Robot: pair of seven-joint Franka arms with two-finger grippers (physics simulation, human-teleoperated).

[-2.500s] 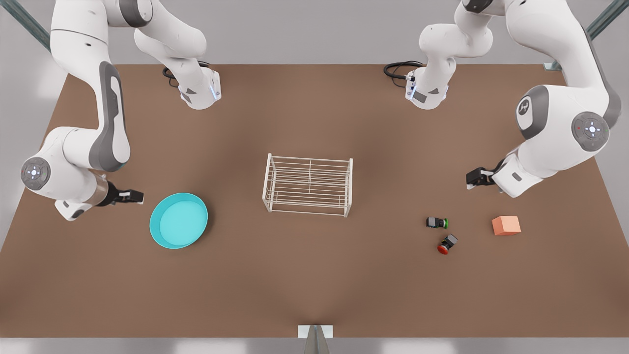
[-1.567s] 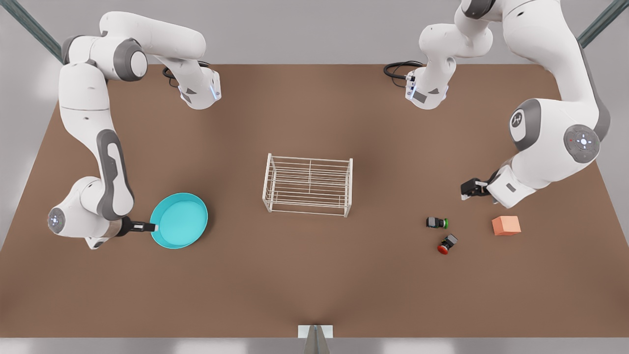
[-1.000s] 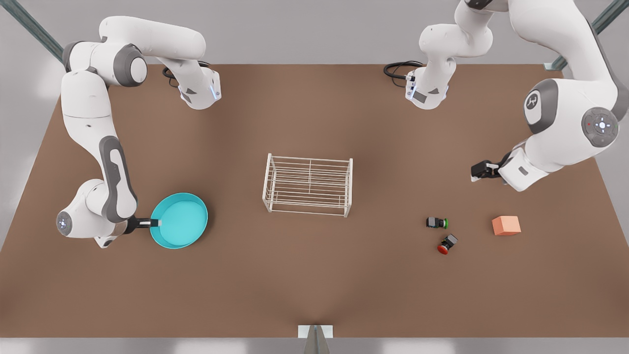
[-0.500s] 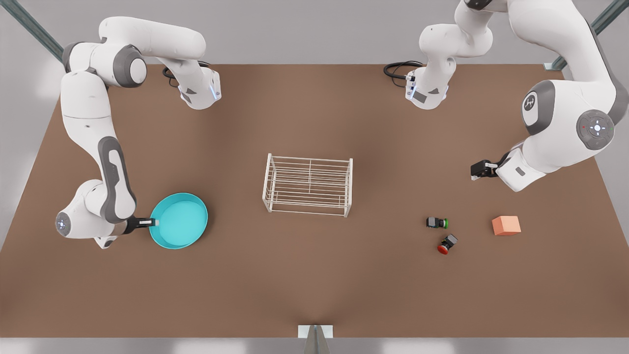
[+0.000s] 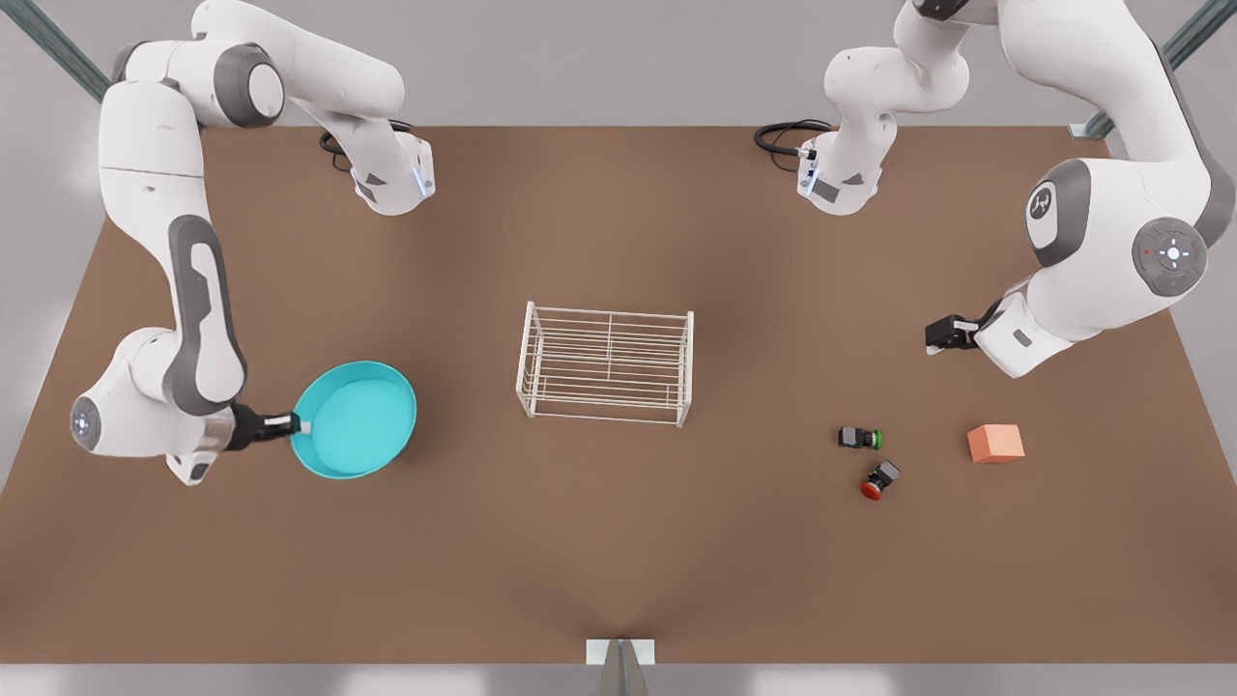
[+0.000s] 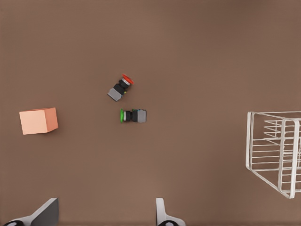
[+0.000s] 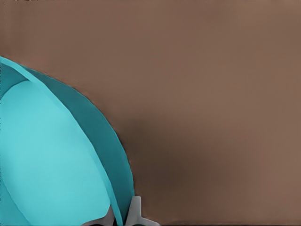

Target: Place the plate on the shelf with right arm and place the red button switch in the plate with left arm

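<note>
— Where's the red switch [image 5: 878, 479]?
— On the counter [image 5: 618, 551] at about four o'clock from the shelf [image 5: 606, 363], just beside a green one [image 5: 858, 438]. The left hand [image 5: 934, 338] hovers above them, fingers spread, grasping nothing.

— And the plate [image 5: 356, 420]?
— At the shelf's nine o'clock, its rim clenched in the right hand [image 5: 300, 425].
</note>
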